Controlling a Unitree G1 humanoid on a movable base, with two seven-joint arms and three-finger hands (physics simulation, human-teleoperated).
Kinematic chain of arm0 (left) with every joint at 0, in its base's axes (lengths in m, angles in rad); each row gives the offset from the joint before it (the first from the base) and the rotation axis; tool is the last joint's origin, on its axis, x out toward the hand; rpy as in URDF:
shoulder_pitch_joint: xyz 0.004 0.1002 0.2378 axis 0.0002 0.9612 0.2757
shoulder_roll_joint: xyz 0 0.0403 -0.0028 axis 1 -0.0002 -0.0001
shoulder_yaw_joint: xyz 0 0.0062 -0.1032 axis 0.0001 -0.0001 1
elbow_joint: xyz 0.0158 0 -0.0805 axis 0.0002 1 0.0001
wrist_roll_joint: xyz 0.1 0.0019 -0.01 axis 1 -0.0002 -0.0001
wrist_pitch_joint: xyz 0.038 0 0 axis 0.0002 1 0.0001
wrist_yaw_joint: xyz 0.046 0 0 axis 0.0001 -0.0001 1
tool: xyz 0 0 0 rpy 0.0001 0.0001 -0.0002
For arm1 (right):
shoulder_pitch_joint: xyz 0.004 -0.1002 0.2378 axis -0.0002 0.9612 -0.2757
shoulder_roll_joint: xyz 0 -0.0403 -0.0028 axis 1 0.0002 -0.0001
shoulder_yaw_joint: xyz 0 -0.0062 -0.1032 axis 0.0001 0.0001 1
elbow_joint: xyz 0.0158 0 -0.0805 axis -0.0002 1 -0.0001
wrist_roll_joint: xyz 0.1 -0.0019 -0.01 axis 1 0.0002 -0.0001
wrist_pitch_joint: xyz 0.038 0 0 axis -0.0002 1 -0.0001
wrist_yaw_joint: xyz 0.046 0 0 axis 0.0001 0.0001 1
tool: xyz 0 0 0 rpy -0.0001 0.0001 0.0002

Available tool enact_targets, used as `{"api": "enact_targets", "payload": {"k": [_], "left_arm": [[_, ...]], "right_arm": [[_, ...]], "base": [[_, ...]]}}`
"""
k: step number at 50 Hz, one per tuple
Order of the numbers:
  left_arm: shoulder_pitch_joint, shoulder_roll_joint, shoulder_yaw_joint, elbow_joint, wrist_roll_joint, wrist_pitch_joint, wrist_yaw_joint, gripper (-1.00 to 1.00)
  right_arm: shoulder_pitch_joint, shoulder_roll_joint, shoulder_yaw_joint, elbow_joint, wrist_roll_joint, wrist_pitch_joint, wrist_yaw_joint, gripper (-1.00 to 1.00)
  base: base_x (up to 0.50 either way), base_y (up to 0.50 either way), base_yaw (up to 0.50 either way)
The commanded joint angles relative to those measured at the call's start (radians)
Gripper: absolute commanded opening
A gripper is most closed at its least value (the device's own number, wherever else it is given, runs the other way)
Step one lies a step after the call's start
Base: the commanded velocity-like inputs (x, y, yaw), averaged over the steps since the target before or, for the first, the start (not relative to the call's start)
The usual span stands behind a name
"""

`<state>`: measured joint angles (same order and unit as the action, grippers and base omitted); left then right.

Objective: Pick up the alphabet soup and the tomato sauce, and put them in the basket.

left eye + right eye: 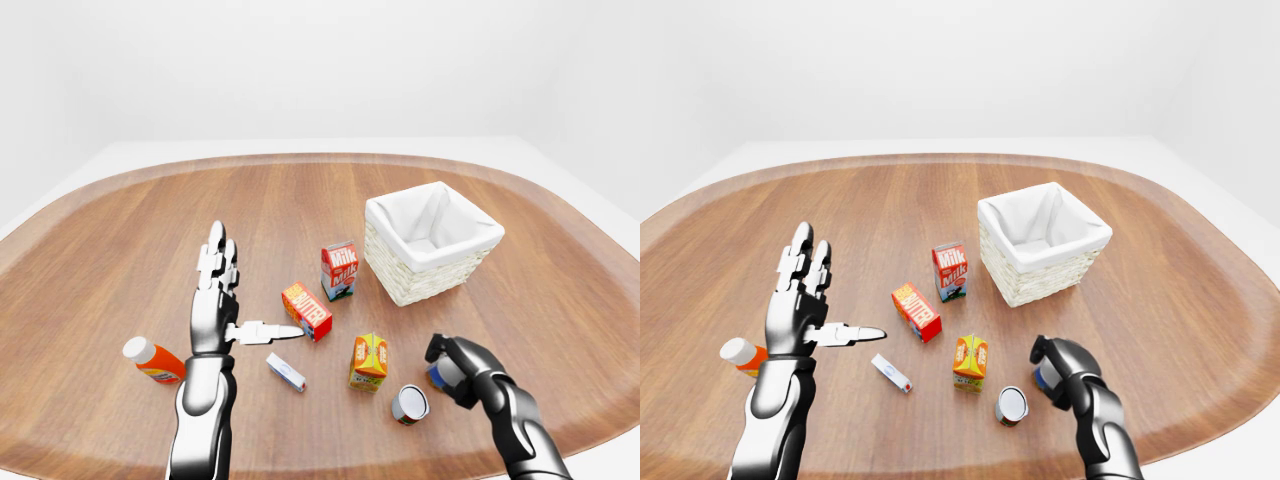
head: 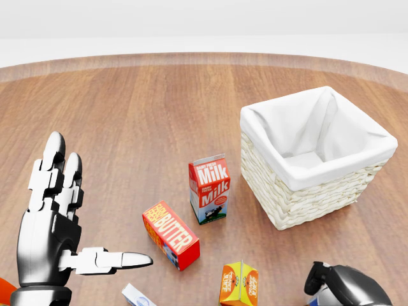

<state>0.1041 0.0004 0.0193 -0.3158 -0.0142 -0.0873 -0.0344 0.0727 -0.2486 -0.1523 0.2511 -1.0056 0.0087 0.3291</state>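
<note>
A blue-labelled can (image 1: pixel 438 374) stands near the bottom right of the left-eye view; its label is too hidden to read. My right hand (image 1: pixel 455 364) has its fingers curled round it. A second can (image 1: pixel 410 403) stands upright just left of that hand, grey end showing, red on its side. The white-lined wicker basket (image 2: pixel 299 204) stands higher up and to the right, with nothing in it. My left hand (image 1: pixel 240 290) is held up at the left, fingers straight and thumb out, holding nothing.
Between my hands and the basket are a milk carton (image 2: pixel 209 189), a red butter box (image 2: pixel 170 234) and an orange juice carton (image 2: pixel 239 284). A small white box (image 1: pixel 286 372) and an orange bottle (image 1: pixel 153 360) lie near my left arm.
</note>
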Motion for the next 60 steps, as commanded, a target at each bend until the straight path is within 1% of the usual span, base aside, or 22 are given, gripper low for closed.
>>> {"api": "enact_targets", "payload": {"k": [1,8,12,13,16,17,18,24,25,28,29,32,35,36,38,39,41,43,44,46,47,60], "left_arm": [[-0.008,0.002,0.008,-0.001,0.007,0.000,0.009,1.00],[-0.008,0.002,0.008,-0.001,0.007,0.000,0.009,1.00],[-0.008,0.002,0.008,-0.001,0.007,0.000,0.009,1.00],[-0.008,0.002,0.008,-0.001,0.007,0.000,0.010,1.00],[-0.008,0.002,0.008,-0.001,0.007,0.000,0.009,1.00],[-0.008,0.002,0.008,-0.001,0.007,0.000,0.009,1.00],[-0.008,0.002,0.008,-0.001,0.007,0.000,0.010,1.00],[-0.008,0.002,0.008,-0.001,0.007,0.000,0.009,1.00],[-0.008,0.002,0.008,-0.001,0.007,0.000,0.009,1.00],[-0.008,0.002,0.008,-0.001,0.007,0.000,0.009,1.00],[-0.008,0.002,0.008,-0.001,0.007,0.000,0.010,1.00],[-0.008,0.002,0.008,-0.001,0.007,0.000,0.009,1.00],[-0.008,0.002,0.008,-0.001,0.007,0.000,0.009,1.00],[-0.008,0.002,0.008,-0.001,0.007,0.000,0.009,1.00],[-0.008,0.002,0.008,-0.001,0.007,0.000,0.009,1.00],[-0.008,0.002,0.008,-0.001,0.007,0.000,0.009,1.00],[-0.008,0.002,0.008,-0.001,0.007,0.000,0.009,1.00],[-0.008,0.002,0.008,-0.001,0.007,0.000,0.009,1.00],[-0.008,0.002,0.008,-0.001,0.007,0.000,0.009,1.00],[-0.008,0.002,0.008,-0.001,0.007,0.000,0.010,1.00],[-0.008,0.002,0.008,-0.001,0.007,0.000,0.009,1.00],[-0.008,0.002,0.008,-0.001,0.007,0.000,0.009,1.00]], "right_arm": [[0.012,0.002,0.008,0.038,0.036,-0.013,-0.005,-1.00],[0.012,0.003,0.011,0.030,0.037,-0.007,-0.002,-1.00],[0.016,0.004,0.011,0.025,0.038,-0.007,-0.004,-1.00],[0.011,0.002,0.011,0.042,0.038,-0.014,-0.015,-1.00],[0.019,0.003,0.007,0.009,0.038,-0.009,-0.007,-1.00],[0.031,0.009,0.003,-0.037,0.035,0.003,0.010,-1.00],[0.029,0.009,0.000,-0.033,0.034,-0.002,0.002,-1.00],[0.047,0.021,-0.032,-0.143,0.029,-0.007,0.002,-1.00],[0.068,0.036,-0.037,-0.233,0.016,0.019,0.033,-1.00],[0.067,0.045,-0.056,-0.282,0.006,0.015,0.033,-1.00],[0.067,0.049,-0.062,-0.320,-0.001,0.019,0.036,-1.00],[0.068,0.058,-0.073,-0.355,-0.011,0.010,0.034,-1.00],[0.079,0.073,-0.082,-0.428,-0.025,0.017,0.057,-1.00],[0.085,0.081,-0.086,-0.463,-0.027,0.026,0.079,-1.00],[0.089,0.087,-0.093,-0.480,-0.030,0.018,0.073,-1.00],[0.096,0.096,-0.094,-0.519,-0.035,0.027,0.096,-1.00],[0.095,0.101,-0.098,-0.513,-0.028,0.013,0.082,-1.00],[0.095,0.106,-0.098,-0.512,-0.021,0.012,0.087,-1.00],[0.093,0.106,-0.095,-0.513,-0.028,0.013,0.084,-1.00],[0.092,0.115,-0.091,-0.560,-0.027,0.029,0.114,-1.00],[0.092,0.114,-0.092,-0.554,-0.025,0.022,0.104,-1.00],[0.087,0.138,-0.088,-0.717,-0.048,0.033,0.166,-1.00]], "base": [[0.00,0.00,0.00],[0.00,0.00,0.00],[0.00,0.00,0.00],[0.00,0.00,0.00],[0.00,0.00,0.00],[0.00,0.00,0.00],[0.00,0.00,0.00],[0.00,0.00,0.00],[0.00,0.00,0.00],[0.00,0.00,0.00],[0.00,0.00,0.00],[0.00,0.00,0.00],[0.00,0.00,0.00],[0.00,0.00,0.00],[0.00,0.00,0.00],[0.00,0.00,0.00],[0.00,0.00,0.00],[0.00,0.00,0.00],[0.00,0.00,0.00],[0.00,0.00,0.00],[0.00,0.00,0.00],[0.00,0.00,0.00]]}}
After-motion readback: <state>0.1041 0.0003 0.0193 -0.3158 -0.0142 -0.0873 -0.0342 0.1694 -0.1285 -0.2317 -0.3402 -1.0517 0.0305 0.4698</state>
